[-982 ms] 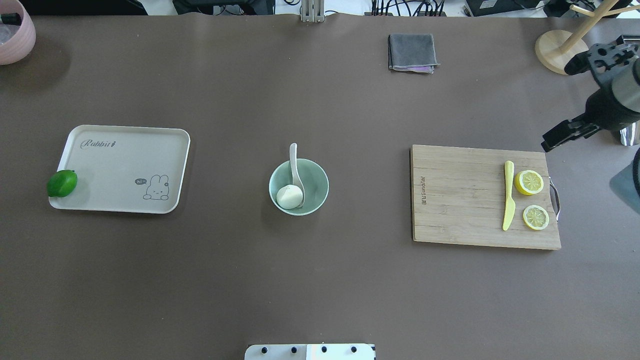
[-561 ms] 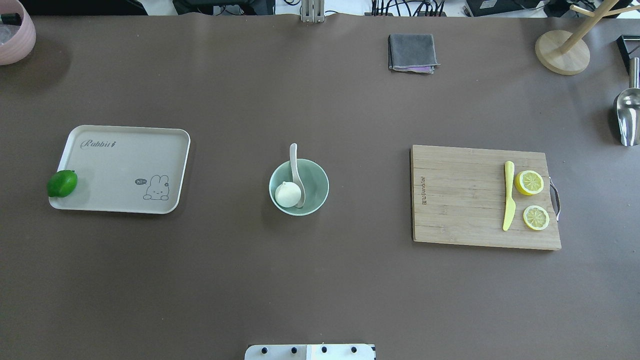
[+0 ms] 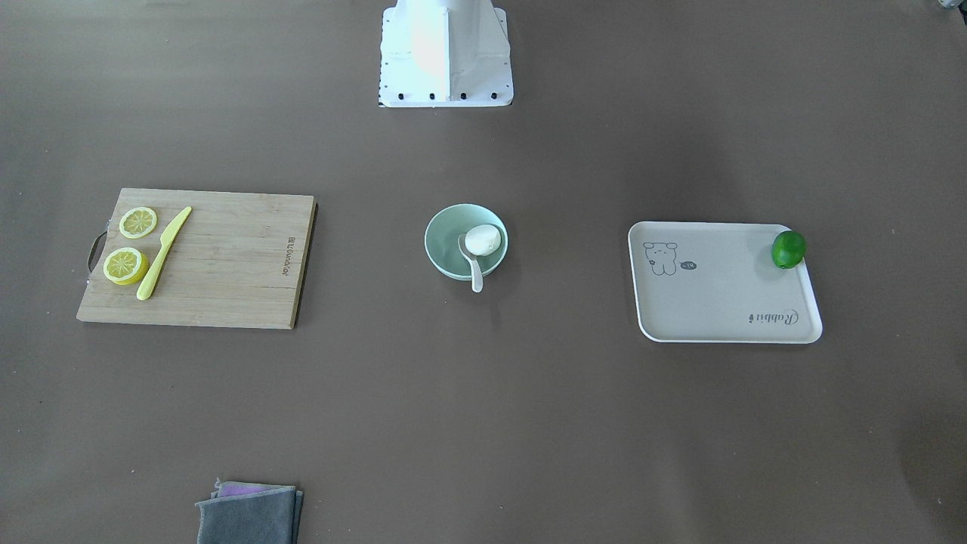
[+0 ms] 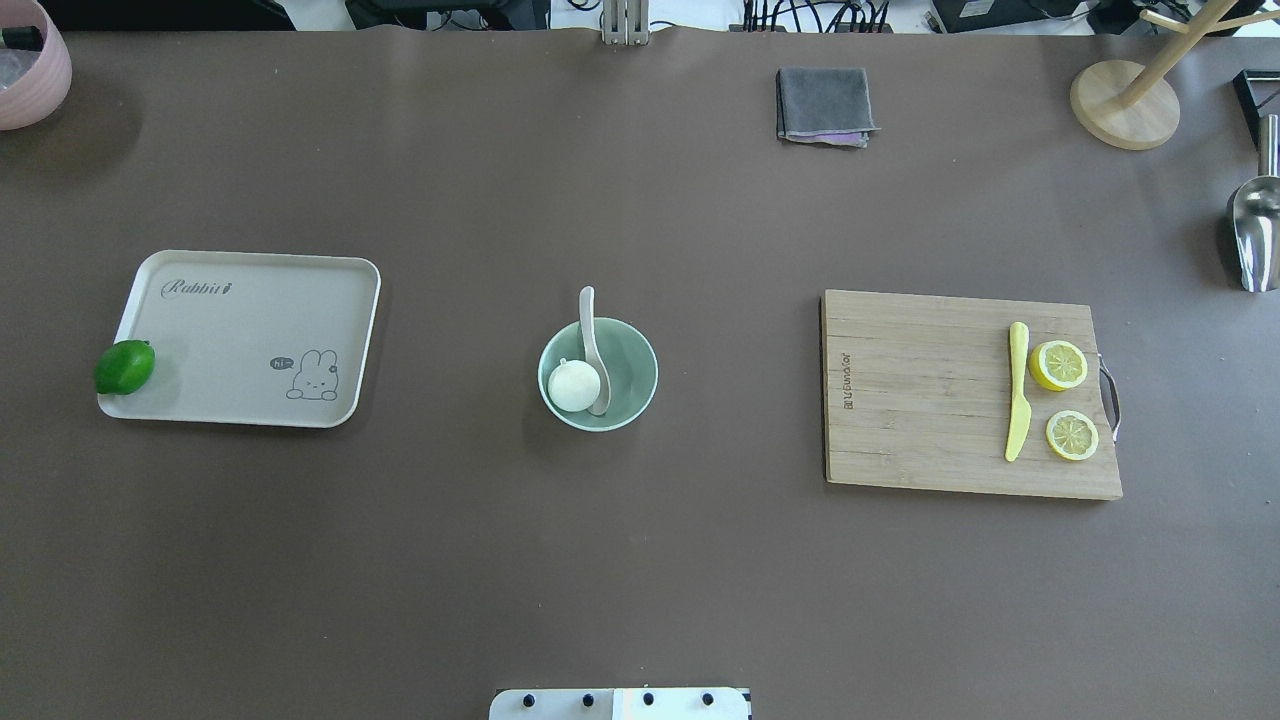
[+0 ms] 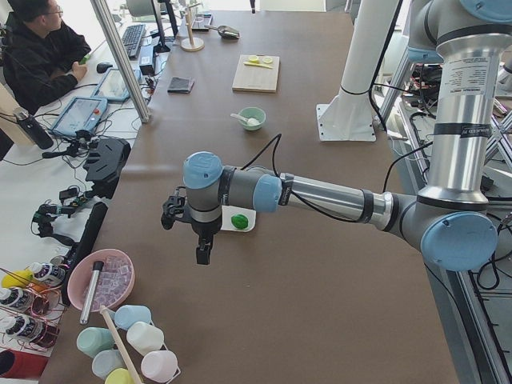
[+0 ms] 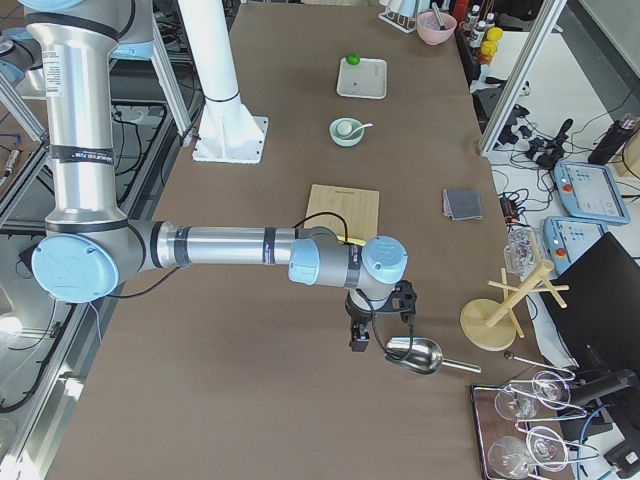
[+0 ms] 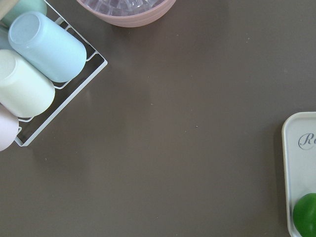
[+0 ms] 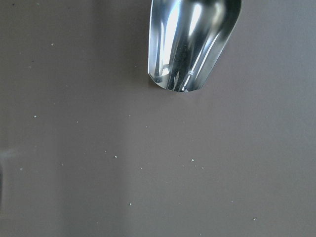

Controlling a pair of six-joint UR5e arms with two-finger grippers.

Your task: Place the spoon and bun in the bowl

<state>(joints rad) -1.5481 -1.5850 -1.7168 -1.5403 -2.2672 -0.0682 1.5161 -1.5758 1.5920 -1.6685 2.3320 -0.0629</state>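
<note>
The pale mint-green bowl point(image 4: 634, 362) stands at the table's middle; it also shows in the front view point(image 3: 446, 236). The cream-white bun point(image 4: 573, 386) lies inside it on its left side. The white spoon point(image 4: 588, 322) rests in the bowl with its scoop beside the bun and its handle over the far rim. My left gripper point(image 5: 202, 253) hangs over the table's left end, far from the bowl. My right gripper point(image 6: 358, 337) hangs over the right end beside a metal scoop. Both show only in the side views, so I cannot tell whether they are open or shut.
A beige tray point(image 4: 250, 330) with a green lime point(image 4: 124, 366) lies left of the bowl. A wooden board point(image 4: 920, 400) with a yellow knife point(image 4: 1017, 390) and two lemon slices lies right. A grey cloth point(image 4: 823, 104), a metal scoop point(image 4: 1252, 235) and a cup rack point(image 7: 34, 79) stand around.
My right arm has pulled back out of the overhead view at the right edge. The bun has settled slightly to the left inside the bowl.
</note>
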